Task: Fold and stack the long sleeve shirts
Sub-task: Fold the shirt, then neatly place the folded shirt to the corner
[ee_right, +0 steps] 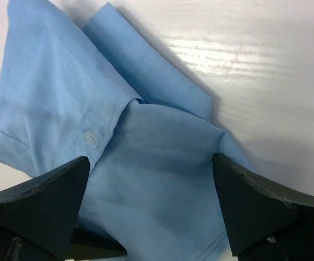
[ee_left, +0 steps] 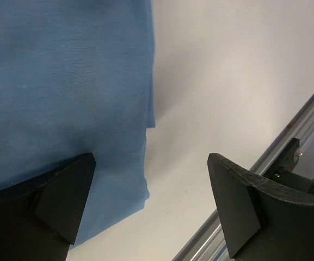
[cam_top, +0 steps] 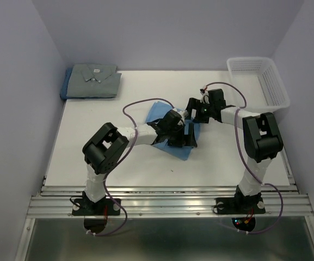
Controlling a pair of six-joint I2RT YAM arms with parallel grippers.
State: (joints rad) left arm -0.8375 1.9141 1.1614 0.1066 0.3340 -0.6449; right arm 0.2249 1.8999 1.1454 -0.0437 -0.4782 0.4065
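Top external: light blue shirt [cam_top: 159, 111] lies folded mid-tabletop [cam_top: 91, 130], and both arms reach in over it. Left claw [cam_top: 181, 136] is over the shirt's near right part, right claw [cam_top: 194, 107] at its far right edge. Grey shirt [cam_top: 94, 79] is folded at the far left corner, on top of a darker blue shirt [cam_top: 66, 91] whose edge shows at the left. White basket [cam_top: 276, 89] sits at the far right corner, well apart from the shirts.

Left wrist: left claw [ee_left: 151, 163] is wide and holds nothing. One finger [ee_left: 64, 190] is over the blue cloth [ee_left: 64, 81], the other over bare tabletop, with the shirt's edge running between them. Metal rail [ee_left: 290, 133] shows at the right. Can't tell if the fingers touch the cloth.

Right wrist: right claw [ee_right: 148, 163] is also wide and holds nothing. It sits above the shirt [ee_right: 64, 92], where a placket with a white button [ee_right: 88, 136] and a folded flap are visible. Bare tabletop lies beyond.
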